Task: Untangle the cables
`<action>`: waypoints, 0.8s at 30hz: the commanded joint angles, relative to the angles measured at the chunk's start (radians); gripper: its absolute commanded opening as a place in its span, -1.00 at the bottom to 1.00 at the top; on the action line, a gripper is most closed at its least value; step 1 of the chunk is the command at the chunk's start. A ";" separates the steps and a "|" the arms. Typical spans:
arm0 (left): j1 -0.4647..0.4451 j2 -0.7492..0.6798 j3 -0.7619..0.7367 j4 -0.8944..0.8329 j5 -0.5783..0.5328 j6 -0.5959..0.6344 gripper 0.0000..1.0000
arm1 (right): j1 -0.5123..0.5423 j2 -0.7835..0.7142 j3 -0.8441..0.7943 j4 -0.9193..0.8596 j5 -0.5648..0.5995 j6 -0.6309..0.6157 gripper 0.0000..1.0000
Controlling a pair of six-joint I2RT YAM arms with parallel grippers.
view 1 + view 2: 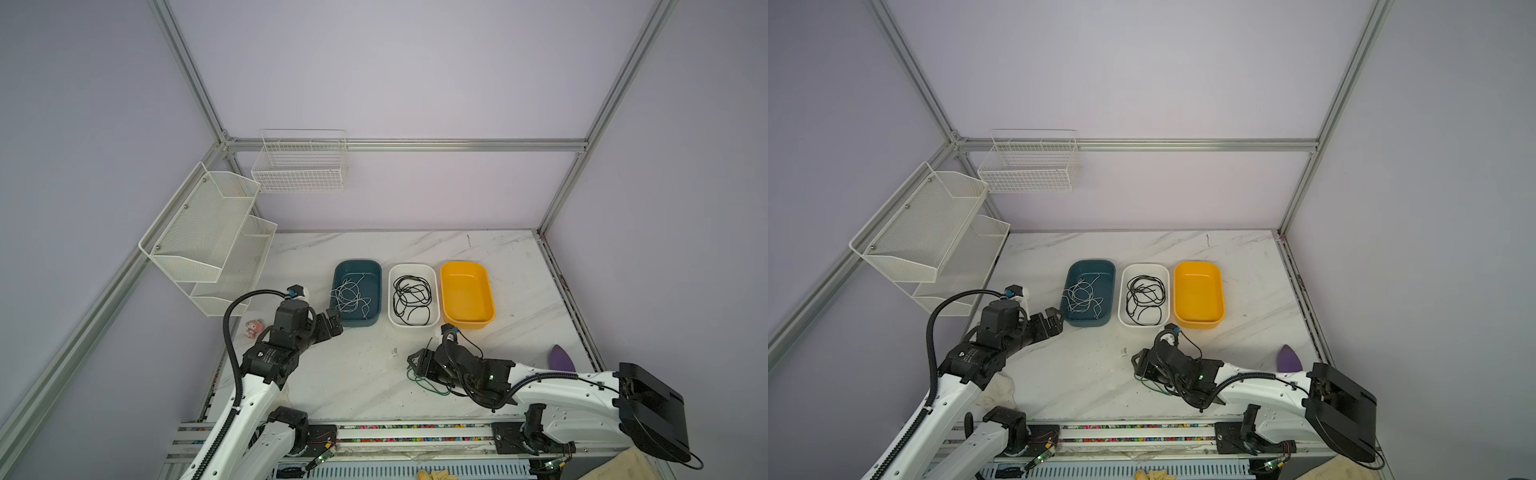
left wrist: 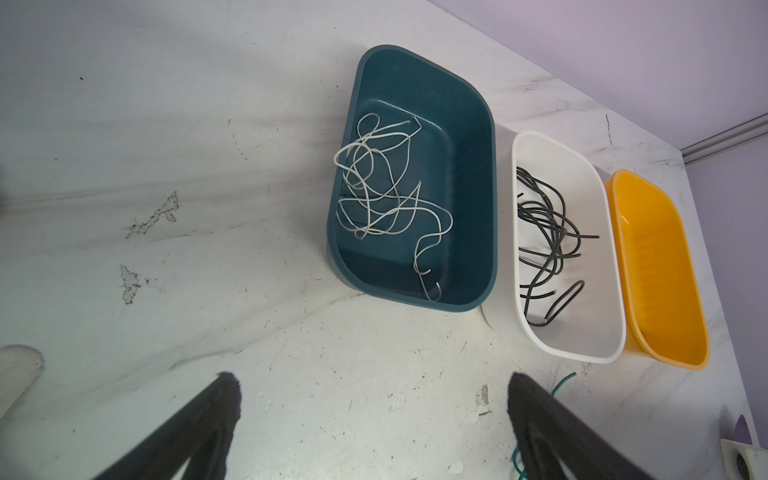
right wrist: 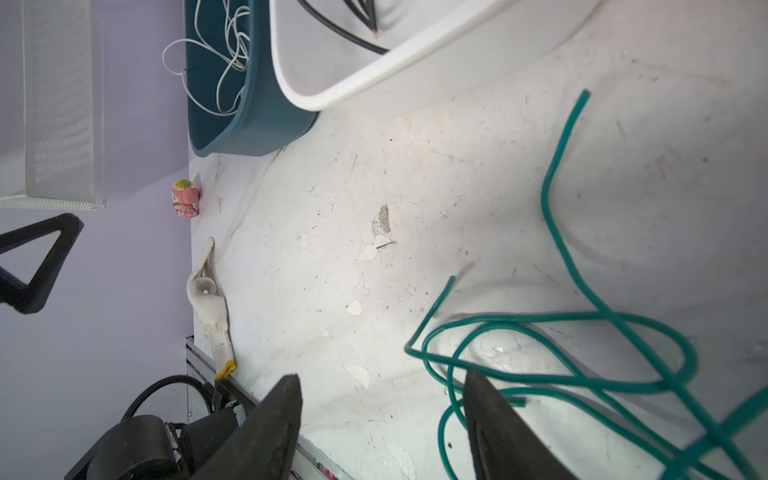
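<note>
White cables (image 1: 351, 297) lie tangled in the teal bin (image 1: 357, 264), and black cables (image 1: 411, 299) are coiled in the white bin (image 1: 413, 266). A dark green cable (image 1: 428, 384) lies looped on the marble table near the front. My right gripper (image 1: 415, 361) hovers just over it. In the right wrist view this gripper (image 3: 382, 374) is open with only bare table between the jaws, and the green cable (image 3: 552, 208) runs beside and under one finger. My left gripper (image 2: 372, 378) is wide open and holds nothing, standing in front of the teal bin (image 2: 486, 232).
An empty yellow bin (image 1: 467, 295) stands right of the white one. A pink figurine (image 1: 253, 328) sits at the table's left edge and a purple object (image 1: 561, 359) at the right edge. Mesh shelves (image 1: 208, 232) and a wire basket (image 1: 299, 166) hang on the walls.
</note>
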 commanded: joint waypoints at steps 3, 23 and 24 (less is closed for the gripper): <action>-0.002 -0.007 0.053 0.021 -0.010 0.026 1.00 | 0.008 0.029 0.042 -0.043 0.049 0.177 0.29; 0.007 -0.011 0.050 0.024 -0.001 0.022 1.00 | 0.014 -0.057 0.078 -0.164 0.130 0.269 0.20; 0.007 -0.011 0.050 0.024 0.000 0.021 1.00 | 0.015 -0.060 0.076 -0.181 0.127 0.280 0.20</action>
